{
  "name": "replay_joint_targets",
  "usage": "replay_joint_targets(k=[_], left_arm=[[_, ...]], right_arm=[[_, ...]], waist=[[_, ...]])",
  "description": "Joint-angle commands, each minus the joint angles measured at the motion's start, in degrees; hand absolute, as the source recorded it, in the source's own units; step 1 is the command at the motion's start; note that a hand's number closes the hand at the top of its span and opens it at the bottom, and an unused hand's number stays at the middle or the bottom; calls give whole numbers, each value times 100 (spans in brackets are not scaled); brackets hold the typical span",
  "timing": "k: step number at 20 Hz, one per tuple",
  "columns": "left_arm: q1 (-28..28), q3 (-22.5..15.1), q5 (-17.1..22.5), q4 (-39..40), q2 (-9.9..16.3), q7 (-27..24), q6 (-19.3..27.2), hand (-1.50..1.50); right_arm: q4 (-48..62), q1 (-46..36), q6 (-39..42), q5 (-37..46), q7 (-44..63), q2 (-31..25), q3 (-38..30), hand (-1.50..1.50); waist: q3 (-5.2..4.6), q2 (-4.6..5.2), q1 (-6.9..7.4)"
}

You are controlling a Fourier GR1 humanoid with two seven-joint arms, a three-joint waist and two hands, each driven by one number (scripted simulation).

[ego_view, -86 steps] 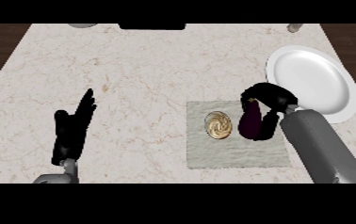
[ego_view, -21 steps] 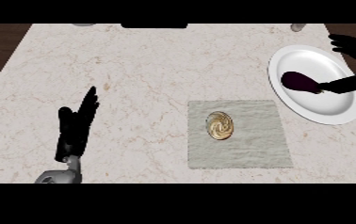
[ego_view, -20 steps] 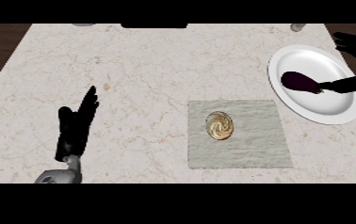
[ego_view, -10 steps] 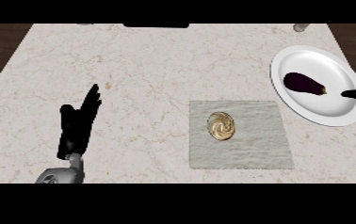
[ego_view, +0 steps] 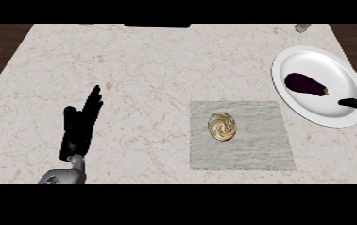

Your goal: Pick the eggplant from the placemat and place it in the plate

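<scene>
The dark purple, elongated eggplant (ego_view: 305,84) lay inside the round white plate (ego_view: 300,64), resting on the plate's surface with its stem end pointing toward the view's right edge. No hand held it.

Of the right hand (ego_view: 347,102) only a black tip showed at the view's right edge, over the plate and just beside the eggplant's stem end without touching it. Whether its fingers were spread or curled could not be told from the head view.

The left hand (ego_view: 78,127) rested at the lower left of the pale marble-patterned counter (ego_view: 153,68), fingers straight, close together and pointing up, holding nothing. It was well apart from every object.

To the right of those fingers, across bare counter, lay the grey square cloth placemat (ego_view: 263,141). On its left half sat a round tan swirled pastry (ego_view: 223,126). The plate stood just beyond the placemat's upper right corner, its rim close to the cloth's edge.
</scene>
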Motion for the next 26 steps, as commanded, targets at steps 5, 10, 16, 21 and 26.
replay_joint_targets(k=[5,10,16,21,26], left_arm=[[320,-105,-83,22,-149,-342,62,0],[151,101,125,-307,165,182,-199,0],[-327,81,41,-140,26,452,-39,0],[-54,194,129,6,141,69,-187,0],[13,-124,-177,25,-218,-95,138,0]], right_arm=[[70,-32,-511,84,90,61,177,-150],[177,168,-688,153,-130,9,241,-150],[221,319,-895,139,-213,-89,246,-150],[301,558,-856,92,-395,-117,243,-150],[340,309,-975,65,-48,-359,185,-150]], waist=[[-3,-7,13],[5,10,63],[8,23,21],[6,16,17],[12,30,69]])
